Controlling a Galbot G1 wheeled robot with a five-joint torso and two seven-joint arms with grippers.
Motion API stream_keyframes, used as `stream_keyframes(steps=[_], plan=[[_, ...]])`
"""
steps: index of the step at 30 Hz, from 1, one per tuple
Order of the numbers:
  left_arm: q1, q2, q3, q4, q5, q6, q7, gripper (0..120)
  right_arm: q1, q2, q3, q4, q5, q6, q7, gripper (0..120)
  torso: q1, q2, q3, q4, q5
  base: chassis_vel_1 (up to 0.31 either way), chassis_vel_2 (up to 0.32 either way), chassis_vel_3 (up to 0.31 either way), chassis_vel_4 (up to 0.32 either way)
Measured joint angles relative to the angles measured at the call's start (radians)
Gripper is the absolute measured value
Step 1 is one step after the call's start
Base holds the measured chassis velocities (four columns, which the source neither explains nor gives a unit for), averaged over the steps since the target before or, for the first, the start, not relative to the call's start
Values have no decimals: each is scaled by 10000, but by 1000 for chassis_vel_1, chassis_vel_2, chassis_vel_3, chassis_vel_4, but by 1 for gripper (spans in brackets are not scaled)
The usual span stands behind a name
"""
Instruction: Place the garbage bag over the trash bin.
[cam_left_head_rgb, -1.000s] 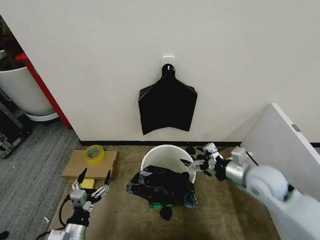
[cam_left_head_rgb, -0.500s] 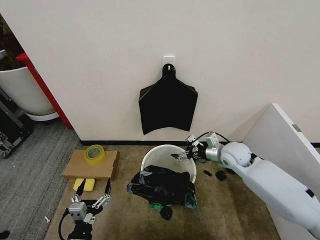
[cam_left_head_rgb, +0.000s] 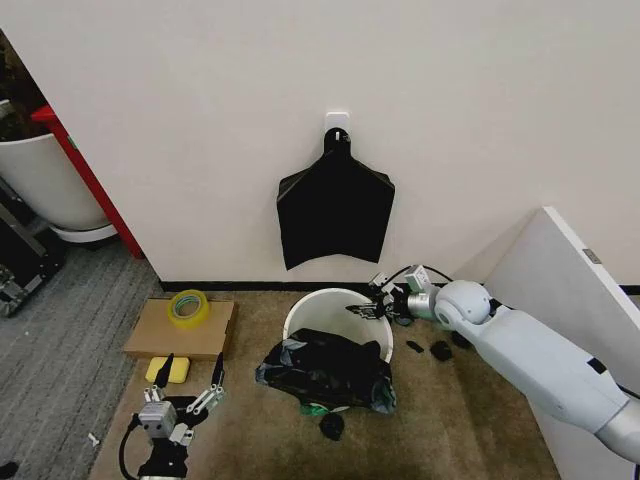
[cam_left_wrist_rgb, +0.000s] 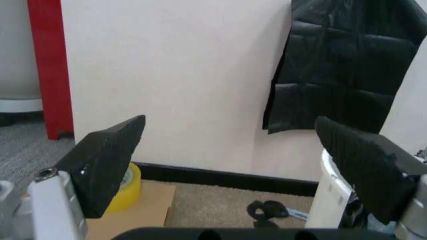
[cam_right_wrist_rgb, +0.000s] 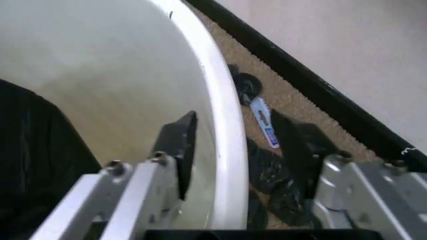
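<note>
The trash bin (cam_left_head_rgb: 300, 318) is a cream-white bucket standing on the carpet by the wall. The garbage bag (cam_left_head_rgb: 325, 372), black and crinkled, is heaped over the bin's front rim and partly inside it. My right gripper (cam_left_head_rgb: 368, 308) is at the bin's right rear rim. In the right wrist view this gripper (cam_right_wrist_rgb: 233, 142) is open and straddles the rim (cam_right_wrist_rgb: 225, 125), one finger inside the bin and one outside; the bag (cam_right_wrist_rgb: 33, 155) shows farther in. My left gripper (cam_left_head_rgb: 185, 395) hangs open, low at the left, holding nothing, with its open fingers (cam_left_wrist_rgb: 103, 160) facing the wall.
A flat black fan-shaped bundle (cam_left_head_rgb: 335, 215) hangs on the wall above the bin. A cardboard sheet (cam_left_head_rgb: 155, 335) with a yellow tape roll (cam_left_head_rgb: 187, 305) lies at the left, a yellow sponge (cam_left_head_rgb: 170, 370) before it. Black scraps (cam_left_head_rgb: 435, 350) lie right of the bin. A white panel (cam_left_head_rgb: 570, 290) stands at the right.
My right gripper has come down from above the right side of the bin to its right rear rim. The left gripper has moved a little nearer to me.
</note>
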Motion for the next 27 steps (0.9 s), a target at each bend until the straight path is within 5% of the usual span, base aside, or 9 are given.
stream_keyframes(steps=[7, 11, 19, 27], plan=[[-33, -10, 59, -4, -12, -2, 0, 100, -167, -75, 69, 280, 179, -142, 96, 8, 0, 0, 0, 0, 1, 0, 0, 0, 0], [-28, -20, 79, -5, -13, -8, 1, 100, -252, -81, 166, 346, 278, -203, 149, 1, 0, 0, 1, 1, 1, 0, 0, 0, 0], [-12, -27, 91, -34, -23, -23, 3, 100, -619, -374, 401, 628, 587, -145, 593, 1, 0, 0, 1, 3, 4, 0, 0, 0, 0], [-141, -31, 303, 10, -51, 28, -16, 100, -1773, -513, 1559, 1494, 2152, -434, 2818, 1, 0, -1, 2, 0, 2, 0, 0, 0, 0]])
